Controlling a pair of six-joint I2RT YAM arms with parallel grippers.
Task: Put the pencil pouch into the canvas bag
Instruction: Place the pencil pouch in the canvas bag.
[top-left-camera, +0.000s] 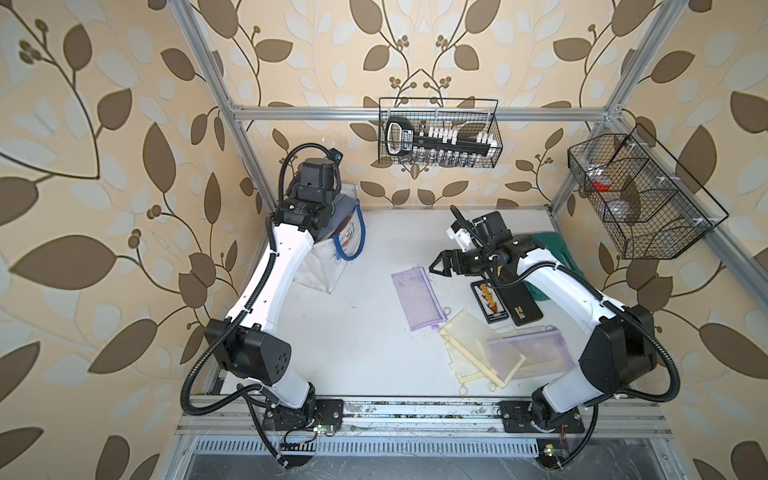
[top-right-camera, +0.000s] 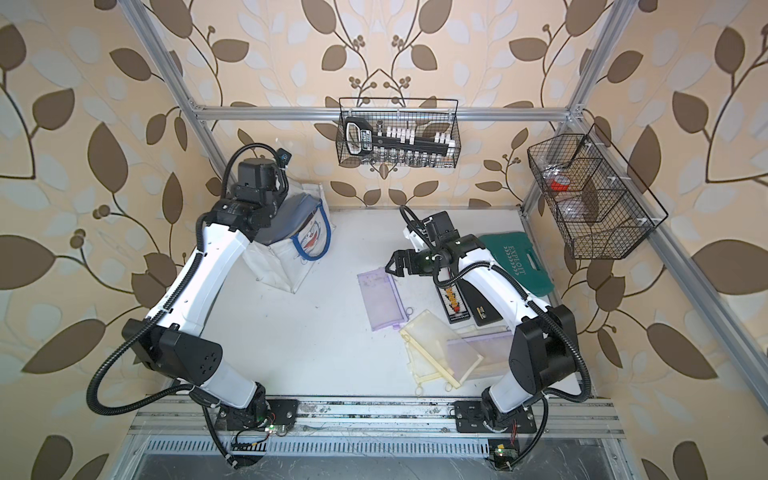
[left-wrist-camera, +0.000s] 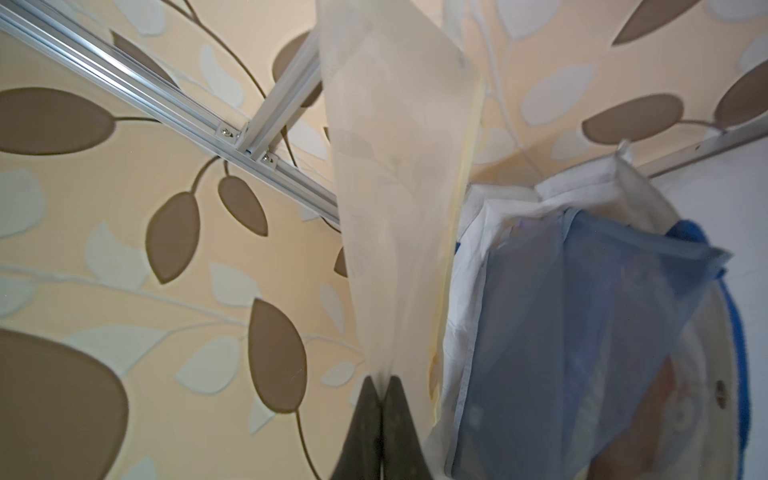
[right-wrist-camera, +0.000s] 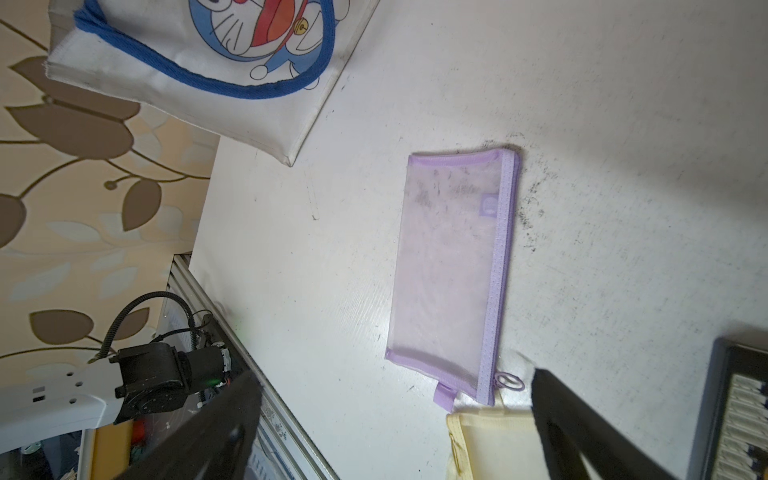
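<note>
The canvas bag (top-left-camera: 320, 266) (top-right-camera: 278, 266) (right-wrist-camera: 166, 91) stands at the table's back left, white with a blue rope handle and a cartoon print. My left gripper (left-wrist-camera: 381, 384) is shut on a thin pale fabric panel at the bag's mouth, held up; both top views hide its jaws under the wrist. A blue mesh pouch (left-wrist-camera: 582, 324) (top-right-camera: 299, 216) sits inside the bag. A purple mesh pencil pouch (top-left-camera: 417, 297) (top-right-camera: 380, 299) (right-wrist-camera: 453, 266) lies flat mid-table. My right gripper (top-left-camera: 440, 269) (top-right-camera: 395, 270) (right-wrist-camera: 395, 378) hovers open over the pouch's far end, holding nothing.
A yellow pouch (top-left-camera: 469, 336) (right-wrist-camera: 490, 444) and another purple pouch (top-left-camera: 528, 353) overlap at the front right. A black bit case (top-left-camera: 498, 303) and a teal tool case (top-right-camera: 519, 262) lie under the right arm. Wire baskets (top-left-camera: 440, 133) (top-left-camera: 640, 195) hang on the frame.
</note>
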